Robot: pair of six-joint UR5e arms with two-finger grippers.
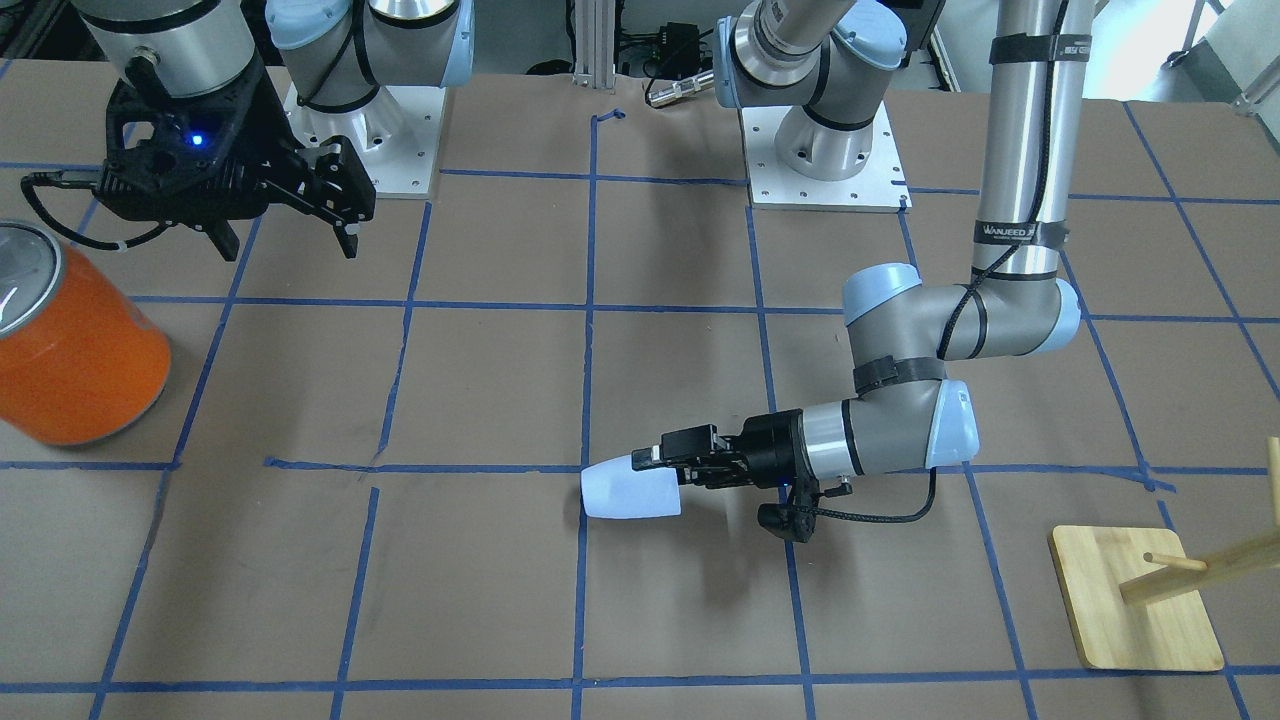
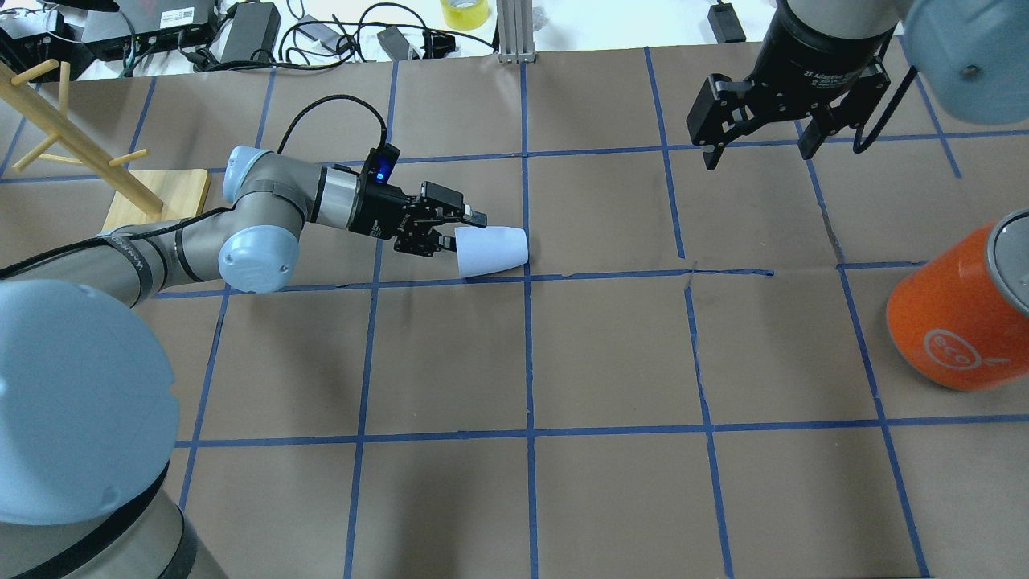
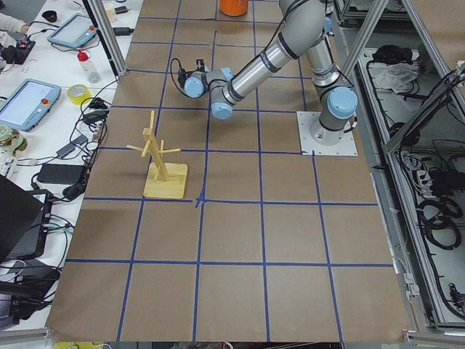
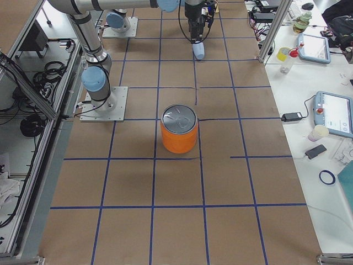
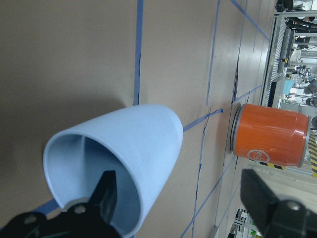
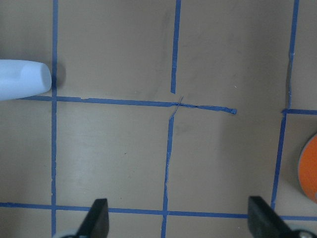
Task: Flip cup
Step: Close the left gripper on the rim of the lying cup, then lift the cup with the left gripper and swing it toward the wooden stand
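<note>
The pale blue cup (image 2: 492, 251) lies on its side on the brown table, its open mouth toward my left gripper (image 2: 460, 229) and its closed base pointing away. It also shows in the front view (image 1: 630, 492) and the right wrist view (image 6: 22, 79). In the left wrist view the cup (image 5: 124, 148) fills the lower left of the frame. One finger (image 5: 104, 198) sits inside the mouth and the other (image 5: 262, 198) is well outside, so the jaws are open across the cup's wall. My right gripper (image 2: 758, 153) hangs open and empty above the table, far from the cup.
A large orange can (image 2: 961, 318) with a silver lid stands on my right side, also seen in the front view (image 1: 75, 350). A wooden peg stand on a square base (image 2: 161, 197) is on my left, behind the left arm. Blue tape lines grid the table.
</note>
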